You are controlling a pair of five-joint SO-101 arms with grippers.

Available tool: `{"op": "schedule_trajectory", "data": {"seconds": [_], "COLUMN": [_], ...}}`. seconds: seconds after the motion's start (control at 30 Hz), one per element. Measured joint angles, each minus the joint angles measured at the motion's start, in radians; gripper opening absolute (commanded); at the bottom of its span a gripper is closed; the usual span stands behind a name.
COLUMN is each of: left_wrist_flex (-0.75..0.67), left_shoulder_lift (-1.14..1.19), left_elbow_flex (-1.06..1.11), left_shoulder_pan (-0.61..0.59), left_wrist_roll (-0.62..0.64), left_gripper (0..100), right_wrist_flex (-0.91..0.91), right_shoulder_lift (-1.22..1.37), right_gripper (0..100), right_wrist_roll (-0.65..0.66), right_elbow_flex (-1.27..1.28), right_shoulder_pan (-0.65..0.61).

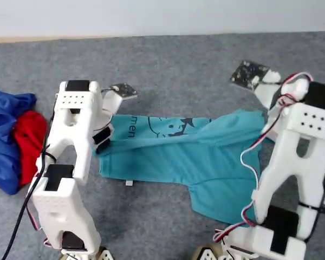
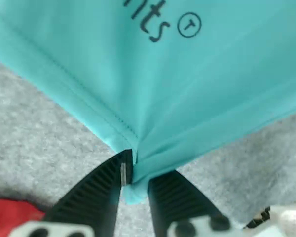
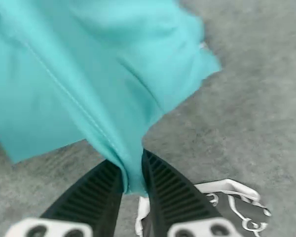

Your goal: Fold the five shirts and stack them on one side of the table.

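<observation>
A teal shirt (image 1: 179,157) lies spread across the middle of the grey desk (image 1: 173,65), printed side up, with dark lettering and a drawing along its far edge. The cloth is rumpled, a long crease runs across it from one arm to the other, and on the right a flap reaches toward the near edge of the desk.

The left claw (image 2: 135,170) is clamped on the shirt's left end. In the left wrist view its black ribbed fingers (image 2: 101,185) pinch a bunched corner of hem, and the cloth fans away from the pinch. The right claw (image 3: 132,173) is likewise closed on the shirt's right end, with a gathered seam caught between its fingers.

A blue shirt (image 1: 5,135) and a red shirt (image 1: 31,141) lie crumpled at the left edge of the desk, touching each other, beside the left arm and apart from the teal shirt
</observation>
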Motion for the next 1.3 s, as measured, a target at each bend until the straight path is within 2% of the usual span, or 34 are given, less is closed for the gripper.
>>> {"op": "schedule_trajectory", "data": {"seconds": [0.27, 0.5, 0.7, 0.97, 1.3], "left_wrist_flex": [0.000, 0.000, 0.000, 0.000, 0.000], "left_shoulder_lift": [0.000, 0.000, 0.000, 0.000, 0.000], "left_elbow_flex": [0.006, 0.037, 0.041, 0.041, 0.040], "left_shoulder_pan": [0.025, 0.035, 0.035, 0.035, 0.035], "left_wrist_roll": [-0.003, -0.031, -0.032, -0.032, -0.104], "left_gripper": [2, 12, 18, 21, 21], "right_wrist_flex": [0.000, -0.035, -0.041, -0.006, -0.005], "right_shoulder_lift": [-0.160, -0.175, -0.184, -0.198, -0.413], "right_gripper": [1.0, 1.0, 1.3, 23.0, 24.3], "right_wrist_roll": [0.072, 0.081, 0.081, 0.081, 0.081], "right_elbow_flex": [0.301, 0.420, 0.459, 0.459, 0.459], "right_shoulder_pan": [0.002, 0.008, 0.012, 0.025, 0.037]}}
